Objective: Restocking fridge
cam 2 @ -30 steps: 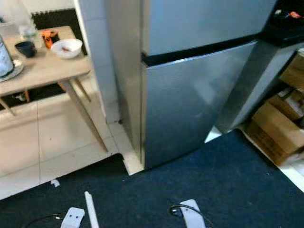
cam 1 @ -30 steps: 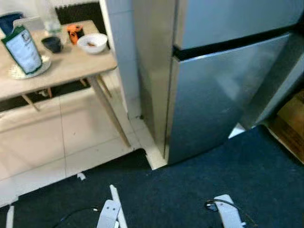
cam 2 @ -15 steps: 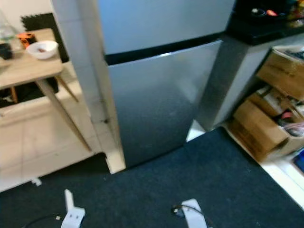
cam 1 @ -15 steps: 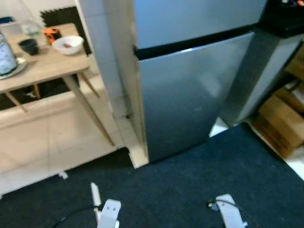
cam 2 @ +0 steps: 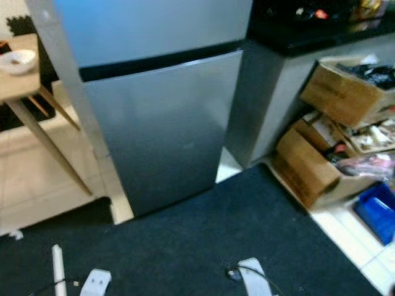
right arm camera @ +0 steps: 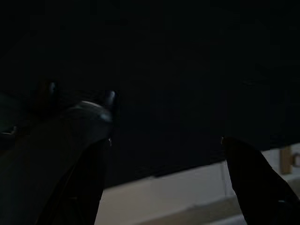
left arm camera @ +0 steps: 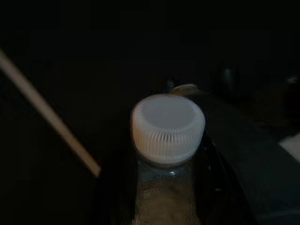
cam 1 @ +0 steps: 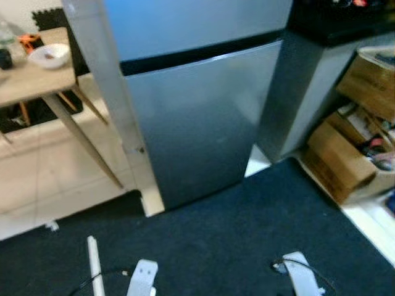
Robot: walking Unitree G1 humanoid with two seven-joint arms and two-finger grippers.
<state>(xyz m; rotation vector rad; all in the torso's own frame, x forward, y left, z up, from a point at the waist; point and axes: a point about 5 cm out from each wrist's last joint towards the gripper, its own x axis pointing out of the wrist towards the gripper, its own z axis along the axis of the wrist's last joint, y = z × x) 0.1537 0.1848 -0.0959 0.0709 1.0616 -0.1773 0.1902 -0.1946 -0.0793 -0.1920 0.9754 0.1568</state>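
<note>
Held low at 7 o'clock: white-capped bottle (left arm camera: 167, 140) clamped in left gripper (left arm camera: 164, 197), probably rigid, slippery; best gripped below cap. Right gripper (right arm camera: 164, 154) spread wide, empty. Fridge (cam 1: 191, 117) at 12, closed.

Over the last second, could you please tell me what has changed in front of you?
Only my view swung right: the table slid to the left edge and cardboard boxes appeared beside the fridge. The fridge doors are shut as before, and the left end effector holds a white-capped bottle.
</note>
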